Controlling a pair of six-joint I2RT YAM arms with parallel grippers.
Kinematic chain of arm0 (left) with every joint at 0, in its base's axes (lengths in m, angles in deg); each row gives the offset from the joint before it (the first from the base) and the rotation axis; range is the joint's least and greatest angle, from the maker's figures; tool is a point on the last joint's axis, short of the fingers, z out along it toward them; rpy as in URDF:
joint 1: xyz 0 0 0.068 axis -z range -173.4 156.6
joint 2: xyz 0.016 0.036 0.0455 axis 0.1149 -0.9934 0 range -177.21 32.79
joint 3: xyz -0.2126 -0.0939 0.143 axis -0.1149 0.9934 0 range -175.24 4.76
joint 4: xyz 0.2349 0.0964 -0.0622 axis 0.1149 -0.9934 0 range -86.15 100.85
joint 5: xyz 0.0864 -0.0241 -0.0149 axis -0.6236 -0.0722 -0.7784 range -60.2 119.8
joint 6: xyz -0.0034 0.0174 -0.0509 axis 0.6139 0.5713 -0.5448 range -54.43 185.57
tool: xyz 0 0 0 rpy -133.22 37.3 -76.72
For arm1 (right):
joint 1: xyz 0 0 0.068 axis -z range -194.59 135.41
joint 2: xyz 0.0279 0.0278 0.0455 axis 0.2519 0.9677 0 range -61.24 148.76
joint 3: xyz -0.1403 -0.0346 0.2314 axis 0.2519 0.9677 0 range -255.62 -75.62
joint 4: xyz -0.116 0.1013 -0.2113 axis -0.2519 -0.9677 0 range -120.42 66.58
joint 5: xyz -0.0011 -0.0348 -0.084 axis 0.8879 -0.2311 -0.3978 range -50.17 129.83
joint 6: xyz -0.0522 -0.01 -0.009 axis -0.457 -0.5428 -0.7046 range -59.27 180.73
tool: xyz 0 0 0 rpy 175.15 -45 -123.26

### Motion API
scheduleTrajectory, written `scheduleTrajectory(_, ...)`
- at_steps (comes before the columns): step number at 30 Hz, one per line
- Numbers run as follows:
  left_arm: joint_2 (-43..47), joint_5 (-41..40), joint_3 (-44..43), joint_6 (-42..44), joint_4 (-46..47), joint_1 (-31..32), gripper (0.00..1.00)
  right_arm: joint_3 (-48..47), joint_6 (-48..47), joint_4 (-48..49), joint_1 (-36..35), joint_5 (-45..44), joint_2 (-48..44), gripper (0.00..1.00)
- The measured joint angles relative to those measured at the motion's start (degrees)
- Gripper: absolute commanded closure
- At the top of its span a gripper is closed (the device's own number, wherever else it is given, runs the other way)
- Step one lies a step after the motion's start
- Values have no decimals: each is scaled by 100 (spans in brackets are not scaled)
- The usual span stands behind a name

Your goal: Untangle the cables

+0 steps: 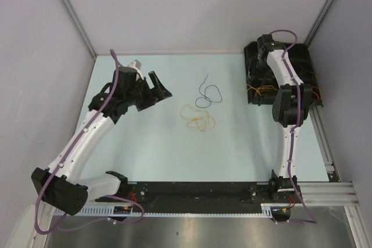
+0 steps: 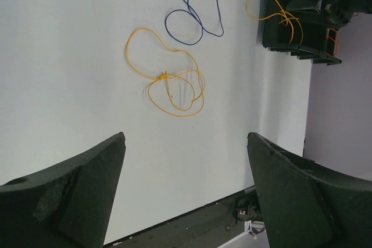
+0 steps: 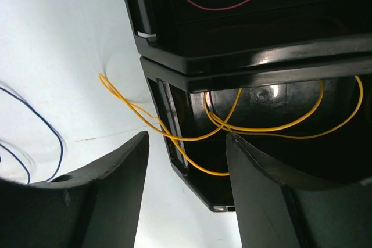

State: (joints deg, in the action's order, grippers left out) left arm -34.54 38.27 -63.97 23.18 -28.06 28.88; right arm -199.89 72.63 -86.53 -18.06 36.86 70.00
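- Counter (image 1: pixel 145 155): pale and smooth. Two loose cables lie near its centre, a little toward 1 o'clock.
- Black tray (image 1: pixel 306 56): compartmented, at 2 o'clock on the counter. It holds a red cable (image 3: pixel 215 8) and a yellow tray cable (image 3: pixel 264 129), one loop of which spills over the wall onto the counter.
- Left tool (image 2: pixel 186 140): jaws wide apart and empty, at 9 o'clock of the loose cables.
- Right tool (image 3: pixel 187 140): jaws partly apart, gripping nothing, poised over the tray's wall.
- Yellow cable (image 2: pixel 164 75): overlapping loops caught at a small knot. It is probably very light, limp and slightly springy, so it should drag rather than resist. A single outer loop, clear of the knot, looks like the best hold.
- Dark blue cable (image 2: pixel 192 11): at 12 o'clock of the yellow cable, and whether they touch cannot be told. It is thin enough that a near-full pinch seems necessary, and a free end looks easiest to take.
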Motion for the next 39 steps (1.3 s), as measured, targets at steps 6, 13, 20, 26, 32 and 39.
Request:
scheduleTrajectory(6, 0, -74, -50, 44, -24, 0, 10, -26, -2, 35, -48, -72, 162, 46)
scheduleTrajectory(13, -2, -79, -50, 44, -26, 0, 10, -26, 0, 92, -116, -70, 374, 55)
scheduleTrajectory(20, -2, -81, -50, 42, -26, 0, 10, -26, 9, 111, -127, -15, 376, 47)
scheduleTrajectory(26, -4, -83, -50, 42, -39, 0, 10, 7, 7, 133, -133, 138, 343, 46)
scheduleTrajectory(32, -7, -83, -50, 42, -74, 0, 10, 269, 7, 157, -153, 197, 103, 63)
scheduleTrajectory(39, -7, -85, -50, 39, -74, 0, 10, 308, 2, 168, -168, 216, 57, 89)
